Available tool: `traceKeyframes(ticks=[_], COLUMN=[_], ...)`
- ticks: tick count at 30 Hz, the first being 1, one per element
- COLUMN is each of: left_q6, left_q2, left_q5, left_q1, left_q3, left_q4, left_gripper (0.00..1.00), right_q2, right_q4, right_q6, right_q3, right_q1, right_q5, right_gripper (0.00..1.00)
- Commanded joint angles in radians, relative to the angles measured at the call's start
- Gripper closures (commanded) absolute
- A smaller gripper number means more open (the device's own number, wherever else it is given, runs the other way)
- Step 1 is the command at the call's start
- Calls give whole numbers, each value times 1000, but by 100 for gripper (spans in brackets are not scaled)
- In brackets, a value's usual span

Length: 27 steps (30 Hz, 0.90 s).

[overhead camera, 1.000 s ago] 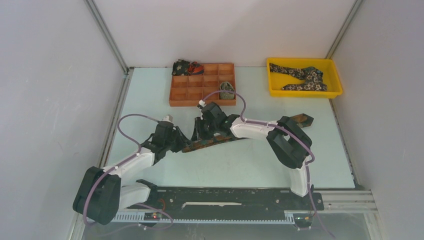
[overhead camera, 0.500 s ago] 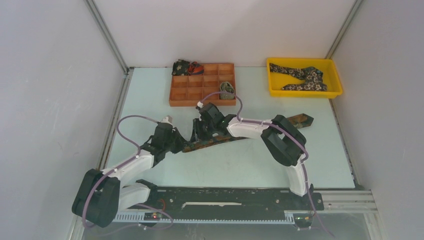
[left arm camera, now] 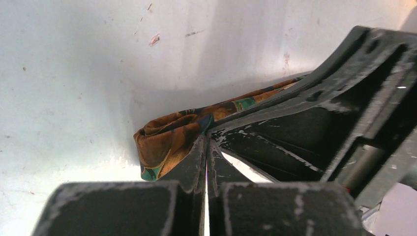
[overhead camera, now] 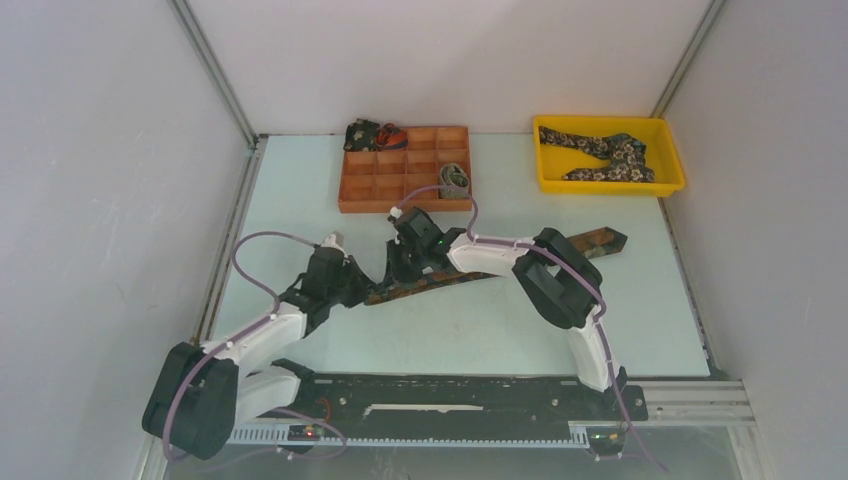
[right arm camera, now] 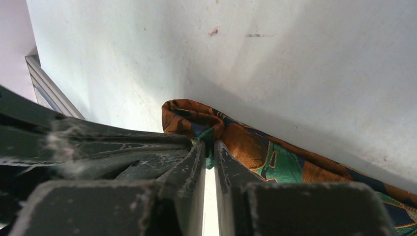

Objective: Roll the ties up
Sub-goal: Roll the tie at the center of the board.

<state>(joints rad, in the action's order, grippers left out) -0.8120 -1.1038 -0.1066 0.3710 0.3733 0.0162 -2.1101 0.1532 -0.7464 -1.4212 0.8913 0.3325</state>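
Note:
A rust-orange tie [overhead camera: 592, 240] with green and blue patches lies slanted across the table. Its left end is folded over into a small bunch [left arm camera: 162, 140]. My left gripper [overhead camera: 357, 287] is shut, its tips [left arm camera: 207, 140] pinching the edge of that bunch. My right gripper [overhead camera: 398, 272] sits just right of it, shut on the same tie [right arm camera: 246, 142], with green cloth caught between its tips [right arm camera: 210, 147]. The two grippers almost touch. The tie's middle is hidden under the right arm.
An orange compartment tray [overhead camera: 405, 181] stands at the back with a rolled olive tie [overhead camera: 454, 184] in one cell and a dark bundle [overhead camera: 372, 134] at its far left corner. A yellow bin [overhead camera: 608, 186] at the back right holds a dark floral tie [overhead camera: 600, 150].
Both grippers have closed on the tie's left end. The right arm's elbow has shifted a little to the left.

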Motion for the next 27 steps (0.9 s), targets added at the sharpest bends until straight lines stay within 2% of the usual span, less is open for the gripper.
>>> traceKeyframes(ticks=[1,3,6,10,13,18,23,27], left_q6=[9,13,25,51,83,118,134,160], left_q2=[49,63,98,164,199,228,221,189], left_q5=[-7,-3,13,68,103,152,186,101], left_q1=[4,3,3,3,0,-23,-44,-73], left_q3=[9,18,32,57,78,74,50,48], left_q4=[-26,1,53,135,213,262,261,240], left_gripper=[100,95,77,62,57,42,36,36], right_q2=[-12,-14,-12,-7,-11,-25,-40,-54], right_q4=[5,7,12,14,19,20,15,10], right_q6=[12,12,12,12,12,15,18,18], right_q3=[-38,-35,-27,-13,-5,6,27,41], right_q1=[10,10,10,4,-5,-13,-15,-18], right_q5=[8,6,-2,-9,-15,-17,-27,-30], right_gripper=[90,93,98,100,100,100,100,100])
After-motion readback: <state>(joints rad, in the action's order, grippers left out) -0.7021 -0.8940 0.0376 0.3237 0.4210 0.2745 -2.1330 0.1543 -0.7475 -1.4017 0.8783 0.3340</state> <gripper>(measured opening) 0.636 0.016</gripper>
